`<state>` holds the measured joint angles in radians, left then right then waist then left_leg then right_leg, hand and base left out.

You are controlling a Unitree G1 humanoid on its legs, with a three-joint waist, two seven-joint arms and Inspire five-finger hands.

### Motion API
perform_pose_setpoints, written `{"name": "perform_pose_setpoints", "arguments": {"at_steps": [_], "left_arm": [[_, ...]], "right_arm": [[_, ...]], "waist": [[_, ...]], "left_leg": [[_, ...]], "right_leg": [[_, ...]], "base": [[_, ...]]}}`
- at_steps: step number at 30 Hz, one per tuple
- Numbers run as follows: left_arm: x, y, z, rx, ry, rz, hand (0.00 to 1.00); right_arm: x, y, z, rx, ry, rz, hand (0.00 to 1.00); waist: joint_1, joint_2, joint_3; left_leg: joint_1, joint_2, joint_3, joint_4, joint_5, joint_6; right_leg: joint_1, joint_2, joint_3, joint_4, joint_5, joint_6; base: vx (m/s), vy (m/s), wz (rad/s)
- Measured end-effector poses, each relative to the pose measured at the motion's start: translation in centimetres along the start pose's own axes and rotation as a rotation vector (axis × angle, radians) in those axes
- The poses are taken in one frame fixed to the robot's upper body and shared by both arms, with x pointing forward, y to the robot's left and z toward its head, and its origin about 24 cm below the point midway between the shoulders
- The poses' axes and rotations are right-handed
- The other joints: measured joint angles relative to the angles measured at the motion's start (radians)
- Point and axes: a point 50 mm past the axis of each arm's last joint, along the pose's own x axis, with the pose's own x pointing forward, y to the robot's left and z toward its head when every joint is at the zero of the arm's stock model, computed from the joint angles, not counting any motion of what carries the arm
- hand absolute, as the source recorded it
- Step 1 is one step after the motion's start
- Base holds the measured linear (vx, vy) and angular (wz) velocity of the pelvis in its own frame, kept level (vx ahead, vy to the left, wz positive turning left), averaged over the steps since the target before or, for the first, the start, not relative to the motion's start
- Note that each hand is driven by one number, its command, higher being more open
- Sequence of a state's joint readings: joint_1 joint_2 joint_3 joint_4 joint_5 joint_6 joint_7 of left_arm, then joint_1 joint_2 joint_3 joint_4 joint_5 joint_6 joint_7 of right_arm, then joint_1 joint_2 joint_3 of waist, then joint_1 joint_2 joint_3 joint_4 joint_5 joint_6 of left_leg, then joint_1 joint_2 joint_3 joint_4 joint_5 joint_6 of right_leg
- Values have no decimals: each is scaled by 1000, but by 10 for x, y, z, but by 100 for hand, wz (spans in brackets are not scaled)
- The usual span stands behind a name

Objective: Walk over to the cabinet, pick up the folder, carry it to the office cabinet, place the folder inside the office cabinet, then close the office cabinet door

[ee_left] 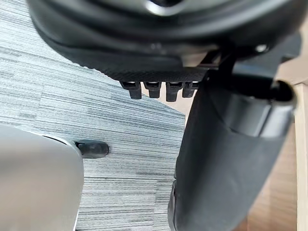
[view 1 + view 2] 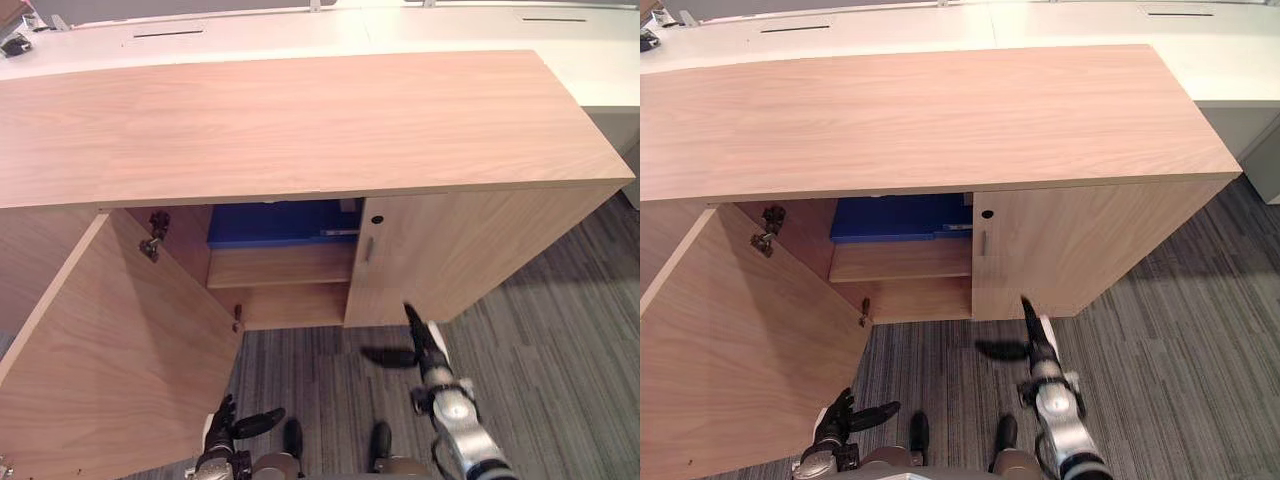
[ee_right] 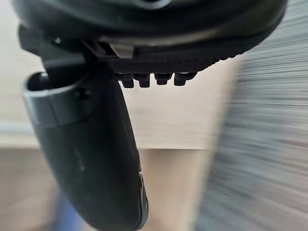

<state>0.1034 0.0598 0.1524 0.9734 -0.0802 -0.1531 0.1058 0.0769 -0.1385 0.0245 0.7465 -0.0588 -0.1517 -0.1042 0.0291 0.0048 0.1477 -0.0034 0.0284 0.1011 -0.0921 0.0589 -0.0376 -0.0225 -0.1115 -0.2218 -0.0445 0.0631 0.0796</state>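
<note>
Office cabinet (image 2: pixel 300 120): low, wood-finished, standing on grey striped carpet (image 2: pixel 560 330), with white desks (image 2: pixel 300 30) directly behind it. Its left door (image 2: pixel 110 350) is swung wide open toward the robot; two metal hinges (image 2: pixel 153 240) are visible on the inner side wall. The right door (image 2: pixel 400 260) is closed and carries a round lock (image 2: pixel 377 219) and a short bar handle (image 2: pixel 368 249).

Folder (image 2: pixel 275 222): blue, lying flat on the upper shelf (image 2: pixel 280 265) inside the open left compartment, tucked under the cabinet top. Neither hand is in contact with it.

Left hand (image 2: pixel 225 425): low, close beside the free edge of the open door. Whether it touches the door cannot be told. The fingers are relaxed and uncurled, the thumb (image 1: pixel 226 159) stands out to the side, and nothing is held.

Right hand (image 2: pixel 420 345): over the carpet in front of the closed right door, near its lower edge but apart from it. The fingers are straight and point toward the cabinet, the thumb is spread out to the side, and the hand is empty.
</note>
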Motion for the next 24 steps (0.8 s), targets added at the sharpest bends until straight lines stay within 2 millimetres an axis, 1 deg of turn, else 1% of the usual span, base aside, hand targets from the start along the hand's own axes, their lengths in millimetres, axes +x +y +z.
{"name": "perform_pose_setpoints", "arguments": {"at_steps": [1,2,3,4,5,6,7,8,9,10,11,12,13,14,15,16,17,18,19,20,21,22,23,24], "left_arm": [[0,0,-1,-1,2,0,100],[-1,1,-2,-3,6,2,100],[-1,2,-3,-21,10,4,100],[-2,4,0,-45,-4,12,100],[-1,5,1,-50,-8,14,100],[-1,8,3,-66,-18,21,100],[-1,12,6,-90,-36,32,100],[-1,14,10,-111,-51,38,100],[0,17,13,-156,-66,54,100],[0,20,17,-200,-81,71,100],[-1,23,18,-223,-88,81,100],[-3,30,18,-264,-100,109,100],[-4,34,18,-284,-108,123,100],[-6,41,18,-312,-122,152,100],[-8,50,16,-353,-127,187,100],[-9,54,15,-377,-127,208,100],[-11,62,14,-424,-132,249,100],[-16,76,12,-473,-148,306,100],[-17,79,12,-479,-153,317,100],[-21,95,18,-500,-197,361,100],[-24,109,27,-499,-244,399,100],[-25,115,33,-491,-267,410,100],[-28,128,46,-467,-321,428,100],[-30,137,58,-441,-363,438,100]], "right_arm": [[-3,-3,-10,12,41,-16,100],[-8,-8,-24,26,100,-39,100],[-14,-13,-39,40,160,-64,100],[-22,-17,-52,52,208,-87,100],[-24,-18,-54,53,216,-90,100],[-27,-18,-59,55,231,-93,100],[-28,-17,-62,71,244,-98,100],[-27,-17,-61,80,241,-104,100],[-24,-17,-57,83,229,-108,100],[-23,-17,-55,87,224,-112,100],[-22,-17,-53,89,219,-112,100],[-21,-15,-51,96,208,-113,100],[-20,-14,-48,100,198,-115,100],[-18,-14,-42,112,170,-118,100],[-16,-14,-36,138,146,-131,100],[-15,-13,-34,150,138,-140,100],[-14,-15,-30,159,123,-156,100],[-14,-18,-28,162,116,-169,100],[-14,-20,-29,160,116,-173,100],[-16,-17,-31,172,122,-175,100],[-18,-15,-34,176,131,-172,100],[-19,-15,-35,175,135,-171,100],[-19,-15,-35,175,136,-171,100],[-19,-15,-35,174,136,-171,100]], "waist": [[-5,0,0],[-19,0,0],[-31,1,-1],[-30,0,-2],[-29,-1,-2],[-29,-9,-7],[-23,-22,-15],[-20,-25,-17],[-21,-22,-14],[-15,-12,-8],[-12,-8,-5],[2,-3,-2],[13,-1,-1],[26,3,2],[26,7,4],[25,-1,1],[25,-10,4],[27,5,-3],[27,9,-5],[27,9,-8],[35,0,-13],[38,-3,-15],[40,-3,-15],[39,-3,-15]], "left_leg": [[0,-1,-8,1,-1,0],[-1,-3,-27,4,-1,0],[-1,-3,-57,4,-1,0],[-3,3,-94,4,1,2],[-5,4,-104,5,2,2],[-14,1,-132,6,6,1],[-35,-10,-169,12,13,-1],[-55,-19,-199,22,19,-4],[-82,-29,-246,40,27,-9],[-99,-31,-292,52,37,-16],[-103,-31,-308,59,40,-20],[-102,-32,-334,65,46,-25],[-102,-31,-340,67,49,-27],[-103,-30,-334,60,52,-19],[-113,-17,-271,61,9,14],[-117,-11,-230,65,-3,17],[-148,-4,-135,144,-27,19],[-148,3,-62,236,-62,18],[-139,7,-56,229,-76,16],[-126,2,-66,187,-57,6],[-112,-12,-82,143,-37,6],[-106,-17,-88,128,-29,5],[-97,-27,-102,107,-22,8],[-91,-34,-115,98,-20,9]], "right_leg": [[1,-3,-8,9,-9,2],[0,-8,-23,38,-29,5],[-12,-11,-14,97,-58,4],[-27,-4,62,153,-78,-13],[-29,-4,78,159,-83,-17],[-29,-6,96,171,-98,-20],[-28,-18,85,177,-125,-14],[-28,-26,60,176,-142,-5],[-22,-32,23,174,-158,-3],[-6,-30,-28,174,-163,-7],[7,-30,-51,174,-168,-11],[27,-28,-90,182,-182,-15],[33,-28,-104,191,-192,-15],[35,-38,-133,209,-218,-26],[38,-43,-170,209,-227,-26],[41,-53,-181,199,-228,-24],[40,-70,-207,197,-226,-26],[47,-74,-227,205,-239,-7],[51,-69,-227,206,-245,1],[55,-68,-215,208,-252,-2],[58,-66,-211,199,-244,-4],[63,-66,-212,195,-237,5],[75,-69,-213,180,-232,9],[85,-70,-211,172,-231,9]], "base": [[73,-1,32],[62,-8,52],[80,36,80],[52,38,72],[49,77,74],[22,34,77],[14,16,99],[-12,-41,118],[-42,-69,133],[-46,-64,126],[-68,-67,118],[-63,-56,80],[-106,-64,83],[-147,-51,74],[-158,-51,77],[-118,-18,77],[-24,2,70],[29,26,56],[99,13,52],[119,-2,43],[130,-16,46],[134,-11,37],[144,3,32],[167,11,41]]}}
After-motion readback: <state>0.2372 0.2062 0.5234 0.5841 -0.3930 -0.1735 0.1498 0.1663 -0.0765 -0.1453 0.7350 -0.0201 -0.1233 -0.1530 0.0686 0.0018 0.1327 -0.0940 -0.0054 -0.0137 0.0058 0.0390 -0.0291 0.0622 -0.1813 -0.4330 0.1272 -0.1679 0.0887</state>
